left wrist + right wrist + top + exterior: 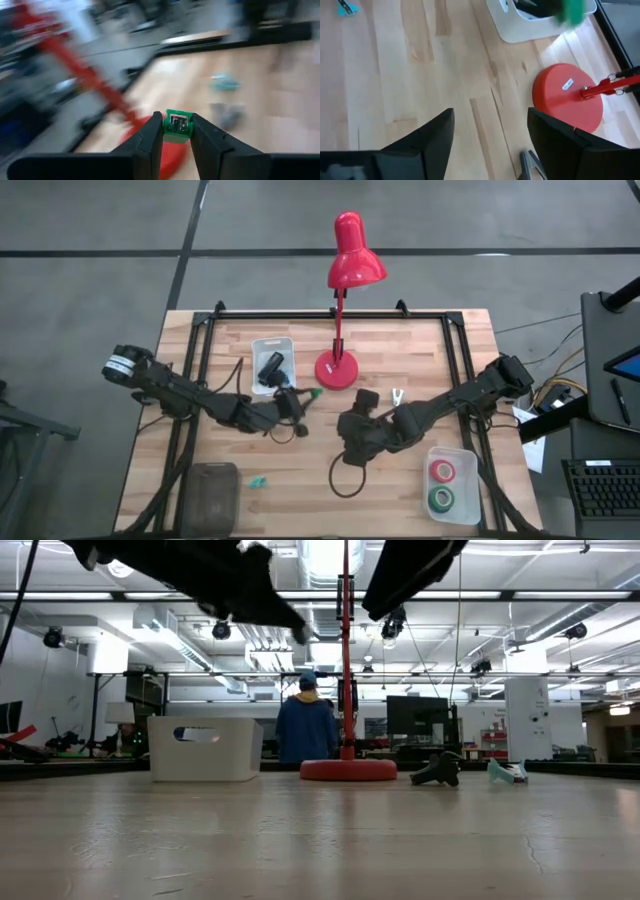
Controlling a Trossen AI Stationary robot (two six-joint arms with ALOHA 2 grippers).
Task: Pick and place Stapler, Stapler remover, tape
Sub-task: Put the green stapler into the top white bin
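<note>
My left gripper [306, 395] is over the table's middle, just left of the red lamp's base, shut on a tiny green block [177, 124]. The black stapler [270, 367] lies in the white tray [273, 345] at the far side. A red tape roll [442, 471] and a green one [441, 500] lie flat in the clear tray [463, 480] at the near right. My right gripper [492, 135] hangs open over bare wood near the table's middle [350, 432]. A small pale clip-like piece [397, 395] lies right of the lamp base. My left gripper pinches the tiny green block's two sides [168, 125] between its two fingertips [154, 131]. The fingers come from the table's left, pointing right. The block is lifted clear of the table, and its front face shows between the tips.
The red desk lamp stands on its round base [337, 370] at the far middle. A small black object [368, 397] lies beside it, a teal block [258, 481] near the front, and a dark lidded box [210, 492] at the near left. A person [306, 730] stands beyond the table.
</note>
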